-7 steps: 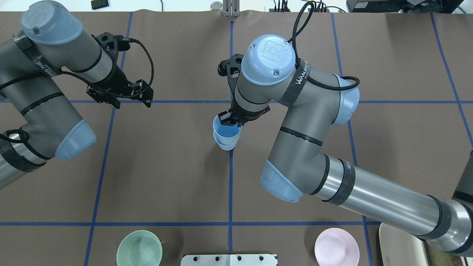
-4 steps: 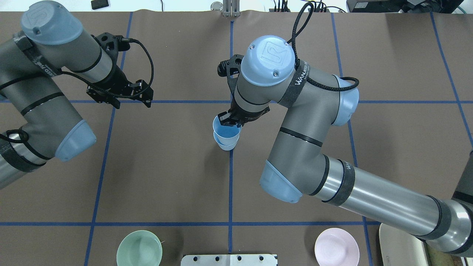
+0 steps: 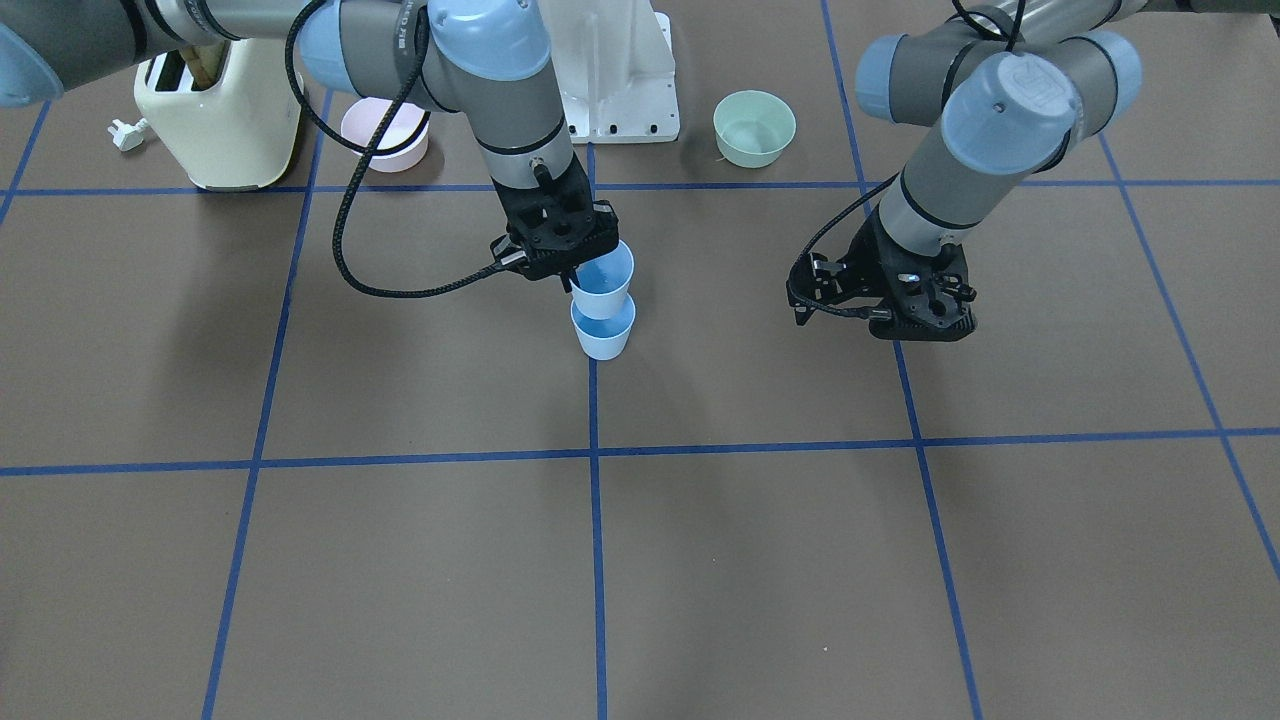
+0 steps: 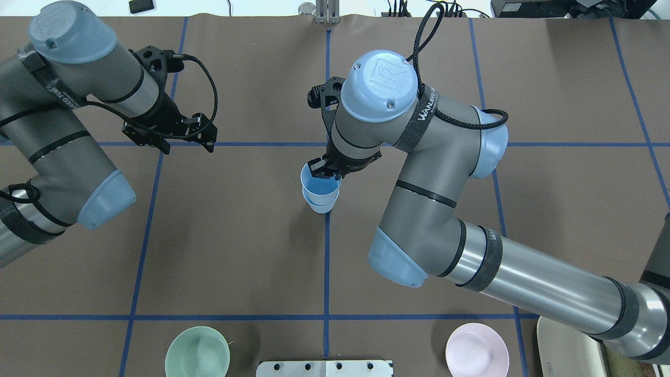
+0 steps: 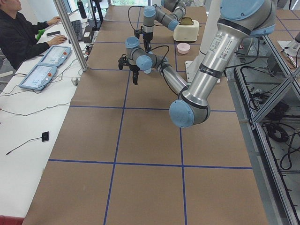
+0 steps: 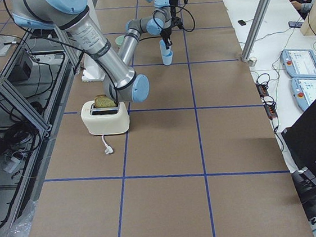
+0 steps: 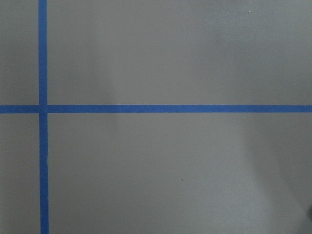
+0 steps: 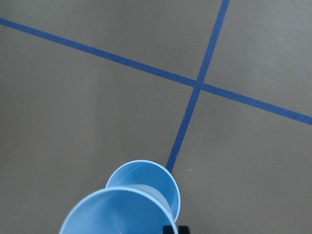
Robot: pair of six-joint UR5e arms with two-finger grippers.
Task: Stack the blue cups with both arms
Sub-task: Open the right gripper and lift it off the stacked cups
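Note:
Two pale-blue cups are at the table's middle, on a blue tape line. The lower cup (image 4: pixel 320 205) (image 3: pixel 603 335) stands upright on the table. My right gripper (image 4: pixel 325 168) (image 3: pixel 560 250) is shut on the rim of the upper cup (image 4: pixel 319 184) (image 3: pixel 603 278) and holds its base in the lower cup's mouth. The right wrist view shows the held cup's rim (image 8: pixel 117 212) close up, with the lower cup (image 8: pixel 156 180) just beyond it. My left gripper (image 4: pixel 170 137) (image 3: pixel 885 305) hangs open and empty over the table, well off to the left of the cups.
A mint-green bowl (image 4: pixel 197 352) (image 3: pixel 754 127) and a pink bowl (image 4: pixel 477 350) (image 3: pixel 385 133) sit near the white base (image 3: pixel 620 90). A cream toaster (image 3: pixel 215 120) (image 6: pixel 105 115) stands beside the pink bowl. An operator (image 5: pixel 18 33) sits at a separate white desk beside the table.
My right gripper with the upper cup has stayed still over the lower cup. The left arm has not moved.

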